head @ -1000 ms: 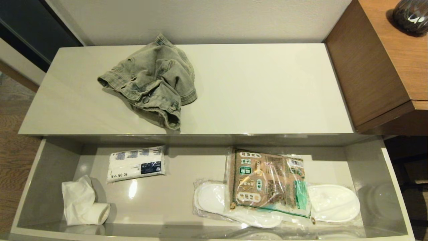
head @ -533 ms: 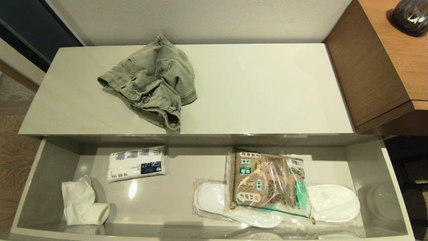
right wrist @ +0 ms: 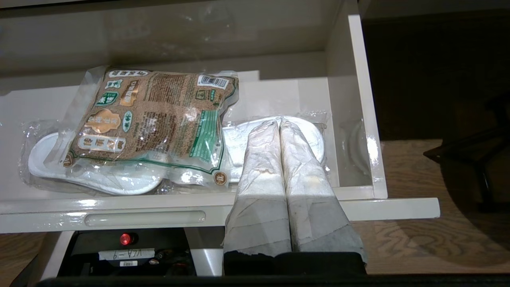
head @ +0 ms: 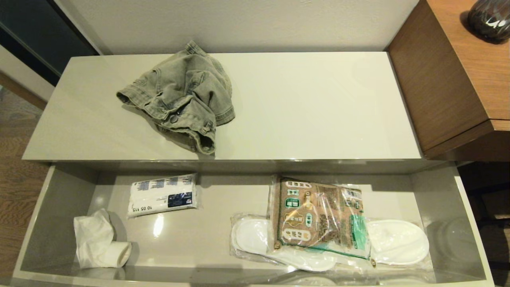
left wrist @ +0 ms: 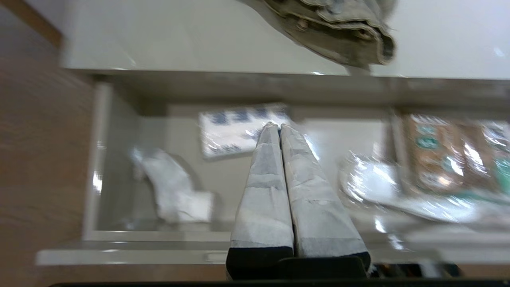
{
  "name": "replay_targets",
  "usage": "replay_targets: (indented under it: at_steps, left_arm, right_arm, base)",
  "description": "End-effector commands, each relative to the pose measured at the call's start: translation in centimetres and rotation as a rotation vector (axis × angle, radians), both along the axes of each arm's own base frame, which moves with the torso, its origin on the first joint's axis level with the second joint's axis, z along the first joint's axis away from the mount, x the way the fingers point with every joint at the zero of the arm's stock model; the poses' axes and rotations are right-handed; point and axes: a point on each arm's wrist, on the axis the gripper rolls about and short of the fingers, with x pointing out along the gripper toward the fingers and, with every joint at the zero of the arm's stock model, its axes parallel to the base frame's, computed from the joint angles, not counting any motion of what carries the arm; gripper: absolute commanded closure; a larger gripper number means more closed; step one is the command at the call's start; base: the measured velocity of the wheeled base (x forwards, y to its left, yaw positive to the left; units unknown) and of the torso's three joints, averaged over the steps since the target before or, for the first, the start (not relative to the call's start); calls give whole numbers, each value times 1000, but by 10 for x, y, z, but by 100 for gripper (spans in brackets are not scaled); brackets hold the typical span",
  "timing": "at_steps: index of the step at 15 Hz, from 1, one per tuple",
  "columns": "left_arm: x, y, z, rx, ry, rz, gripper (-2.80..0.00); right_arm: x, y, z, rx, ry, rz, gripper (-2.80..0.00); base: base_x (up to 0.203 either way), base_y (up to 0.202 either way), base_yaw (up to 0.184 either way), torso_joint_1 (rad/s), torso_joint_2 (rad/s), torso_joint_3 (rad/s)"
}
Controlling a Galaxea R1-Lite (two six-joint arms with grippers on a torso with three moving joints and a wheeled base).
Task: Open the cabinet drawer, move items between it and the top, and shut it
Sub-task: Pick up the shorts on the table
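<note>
**A:** Where do your items sit right now?

**B:** Your drawer point(head: 55, 199) stands pulled fully out below the cabinet top point(head: 310, 107). The denim garment point(head: 181, 97) lies crumpled on the left half of the top, its hem reaching nearly to the front edge. The bag of brown granules point(head: 316, 215) lies in the right half of the drawer, resting on the wrapped white slippers point(head: 398, 241), which stick out from under it on both sides.

**A:** Anything else in the drawer?

**B:** You have a white packet with blue print point(head: 162, 195) toward the back on the left, and a crumpled white cloth point(head: 97, 241) in the near left corner.

**A:** And your grippers?

**B:** Your left gripper point(left wrist: 275, 126) has its fingers pressed together, holding nothing; its wrist camera looks over the drawer's front edge toward the blue-printed packet. Your right gripper point(right wrist: 279, 122) is likewise pressed together and empty, hanging at the drawer's front near its right end, with the slippers beyond its tips. Neither arm shows in the head view.
</note>
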Motion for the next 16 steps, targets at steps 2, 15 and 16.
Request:
replay_targets:
  at_steps: [2,15,16]
  left_arm:
    - [116,-3,44,-47,373,-112,0]
    - [337,-44,63,-603,547,-236,-280]
    - [337,-44,63,-604,546,-236,-280]
  right_arm:
    - [0,0,0,1,1,0,0]
    - [0,0,0,-1,1,0,0]
    - [0,0,0,1,1,0,0]
  base:
    - [0,0,0,0,0,0]
    - [0,0,0,0,0,0]
    - [0,0,0,0,0,0]
